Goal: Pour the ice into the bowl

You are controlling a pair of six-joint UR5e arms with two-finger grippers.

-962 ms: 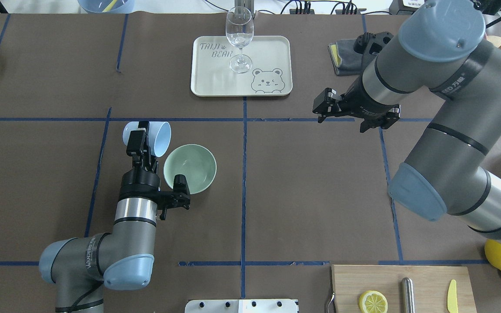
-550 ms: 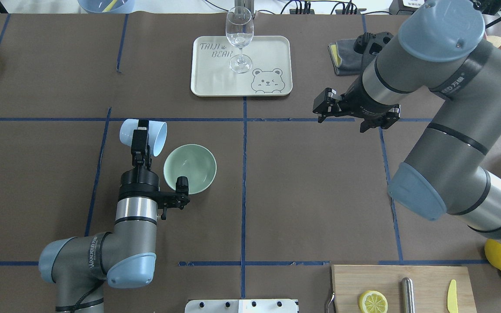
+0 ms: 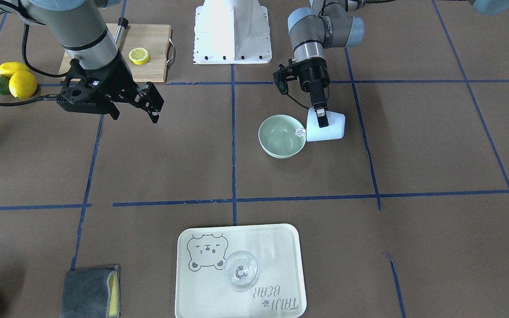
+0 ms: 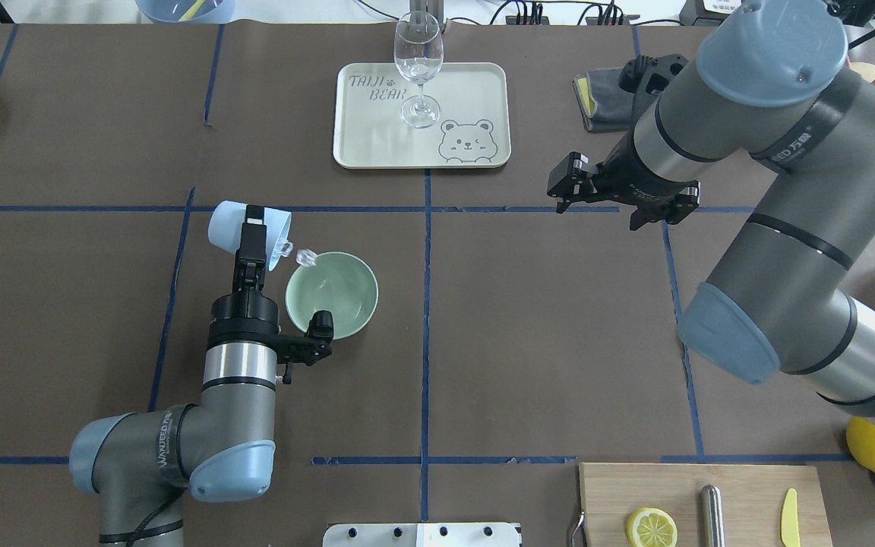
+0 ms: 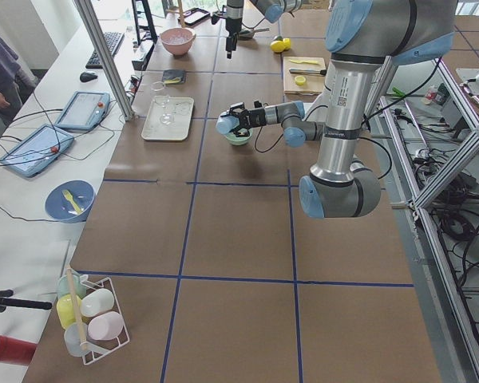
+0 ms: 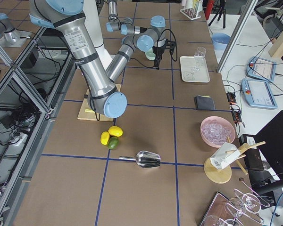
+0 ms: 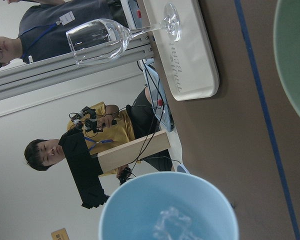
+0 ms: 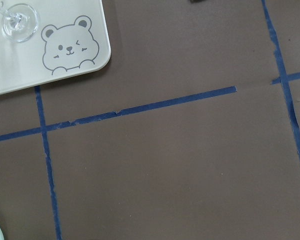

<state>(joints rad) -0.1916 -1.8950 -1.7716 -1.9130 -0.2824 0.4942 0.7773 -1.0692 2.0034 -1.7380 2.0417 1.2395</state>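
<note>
My left gripper is shut on a light blue cup, held tipped on its side with its mouth beside the rim of the pale mint-green bowl. Clear ice cubes are spilling from the cup's mouth toward the bowl's rim. The front-facing view shows the same cup, a falling ice cube and the bowl. The left wrist view shows ice inside the cup. My right gripper is open and empty, hanging far to the right.
A cream tray with a wine glass stands at the back centre. A grey cloth lies behind the right arm. A cutting board with a lemon half is near the front right. A pink container of ice is far right.
The left gripper has tipped the blue cup further toward the bowl, and ice cubes now fall out of its mouth. The right arm has not moved.
</note>
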